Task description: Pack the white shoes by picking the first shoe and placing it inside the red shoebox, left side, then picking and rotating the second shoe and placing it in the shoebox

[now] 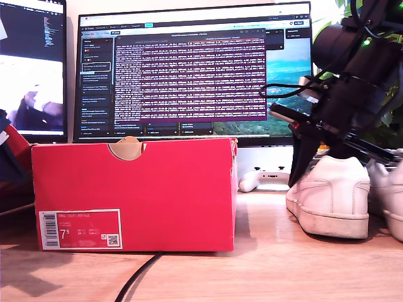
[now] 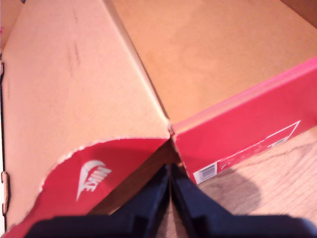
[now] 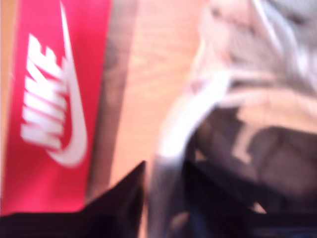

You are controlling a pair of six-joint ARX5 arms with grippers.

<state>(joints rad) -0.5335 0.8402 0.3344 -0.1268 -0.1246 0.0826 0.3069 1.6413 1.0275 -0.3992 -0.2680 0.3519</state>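
The red shoebox (image 1: 135,195) stands on the wooden table at the exterior view's left, its label reading 7.5. My first gripper (image 2: 170,171) hangs shut and empty above a corner of the shoebox (image 2: 247,139), looking onto its brown cardboard inside. At the exterior view's right stand the white shoes, one (image 1: 330,198) nearer the box and the other (image 1: 387,195) cut by the frame edge. My second gripper (image 1: 305,170) reaches down onto the nearer shoe. Blurred in its wrist view, that gripper (image 3: 166,173) is shut on the white shoe's (image 3: 257,74) collar edge.
Two lit monitors (image 1: 189,69) stand behind the box. A black cable (image 1: 138,277) runs across the table in front. A white controller (image 1: 264,179) lies behind the shoes, with a plant (image 1: 384,132) at the back. A red surface with a white Nike mark (image 3: 49,124) lies beside the shoe.
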